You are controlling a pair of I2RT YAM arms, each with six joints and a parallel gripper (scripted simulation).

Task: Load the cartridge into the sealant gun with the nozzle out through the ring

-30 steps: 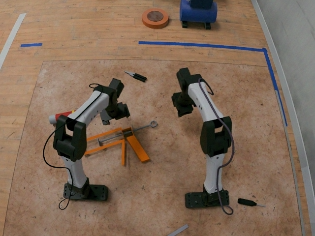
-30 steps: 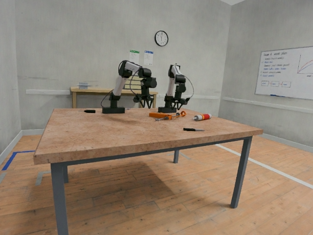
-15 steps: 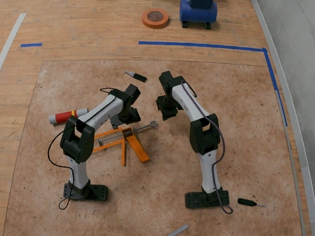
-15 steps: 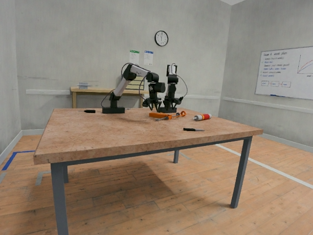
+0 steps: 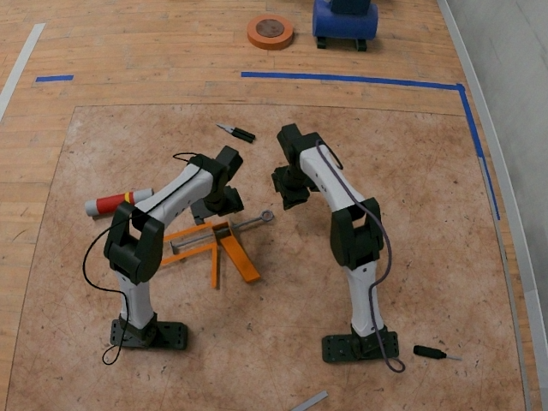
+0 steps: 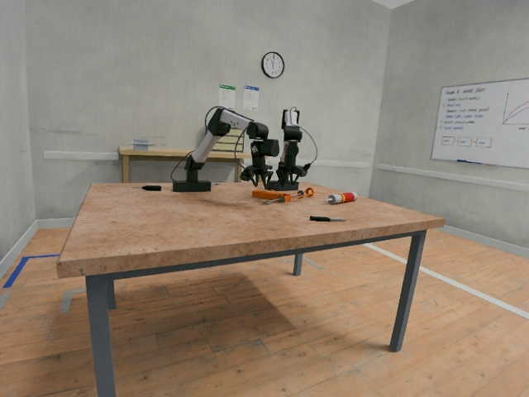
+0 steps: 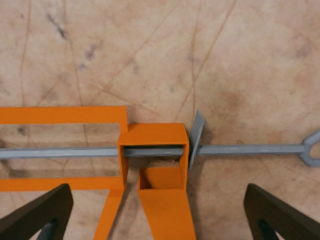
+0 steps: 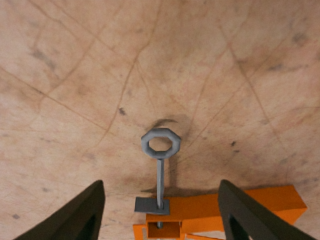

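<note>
Top view: pliers point(image 5: 236, 133) point(image 6: 326, 218) lie beyond the grippers, and a screwdriver point(image 5: 429, 352) point(image 6: 151, 188) beside the right arm's base. The red-and-grey cartridge point(image 5: 108, 204) point(image 6: 342, 198) is outside the orange sealant gun point(image 5: 239, 259) point(image 6: 265, 194) point(image 7: 167, 212) point(image 8: 265, 201), its one end hidden by the left arm. The scratched brown table point(image 5: 420, 265) point(image 6: 256, 239) stands on a plank floor. The left gripper point(image 5: 217, 207) point(image 6: 289, 177) point(image 7: 158, 192) is over the gun's rear; the right gripper point(image 5: 292, 190) point(image 6: 256, 177) point(image 8: 161, 189) is near the rod's ring end

Exterior view: a wall clock point(image 6: 272, 64) and whiteboard point(image 6: 483, 123) hang behind; both grippers point down, close together

Left wrist view: the thumb plate point(image 7: 196, 137) leans on the plunger rod point(image 7: 240, 149) point(image 8: 160, 177) just behind the handle — between the spread fingers, nothing held

Right wrist view: the fingers stand apart, holding nothing — the pull ring point(image 8: 146, 145) point(image 7: 306, 155) lies ahead of them
</note>
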